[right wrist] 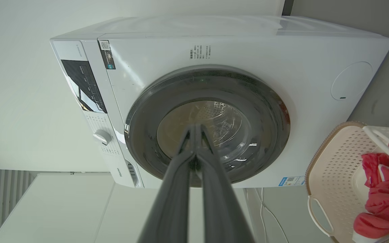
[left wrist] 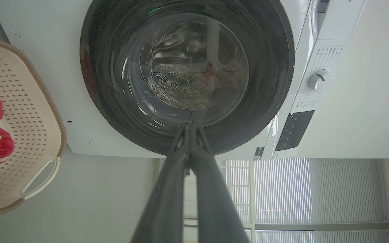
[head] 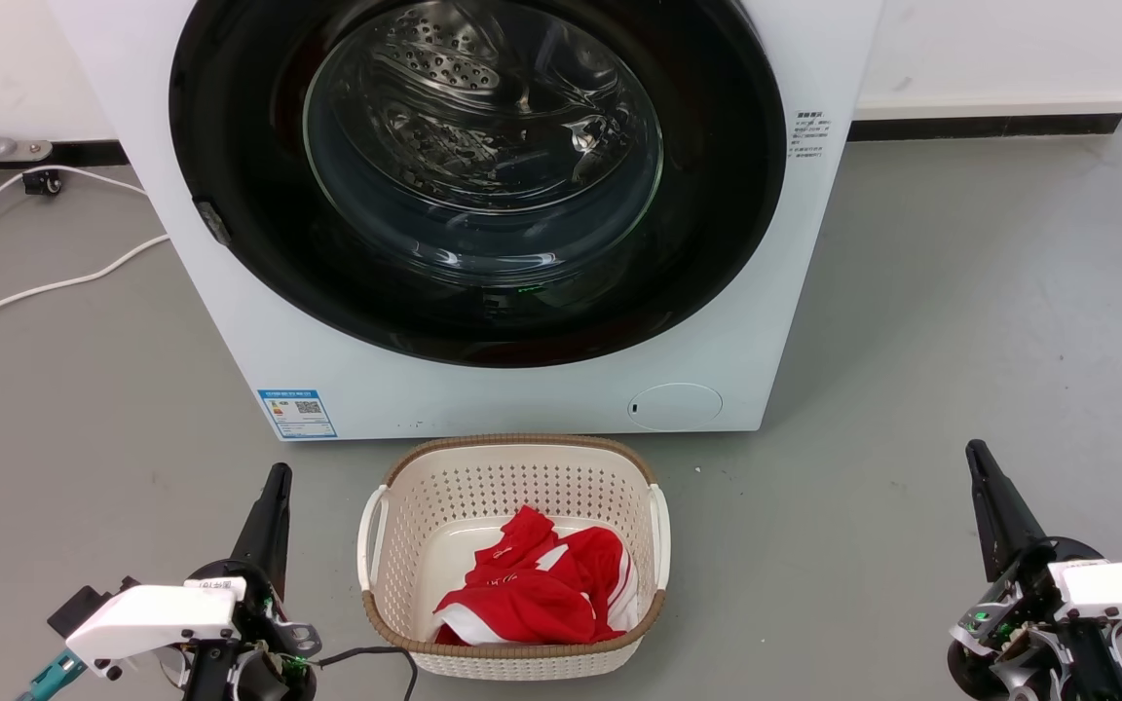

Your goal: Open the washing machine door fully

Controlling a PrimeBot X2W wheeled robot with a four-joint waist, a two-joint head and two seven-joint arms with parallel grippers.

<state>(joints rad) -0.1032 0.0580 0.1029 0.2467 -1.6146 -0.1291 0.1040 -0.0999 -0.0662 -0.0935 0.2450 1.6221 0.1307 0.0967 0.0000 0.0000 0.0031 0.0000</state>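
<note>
Filling the upper frame, one washing machine door [head: 479, 175] is shown closed; below, left gripper [head: 278, 477] and right gripper [head: 977, 456] are held fingers pressed together, one laundry basket [head: 512, 442] between.

Grey floor [head: 960, 292], white wall [head: 1009, 39], black skirting [head: 985, 127], white cables [head: 55, 285] left.

The door [head: 479, 175] is glossy black around clear, smooth glass, set in a smooth white machine [head: 483, 399] with a slight sheen. The basket [head: 512, 487] is cream perforated plastic with a brown woven-look rim, holding soft red cloth [head: 532, 584]. The floor [head: 912, 341] is matt grey.
</note>
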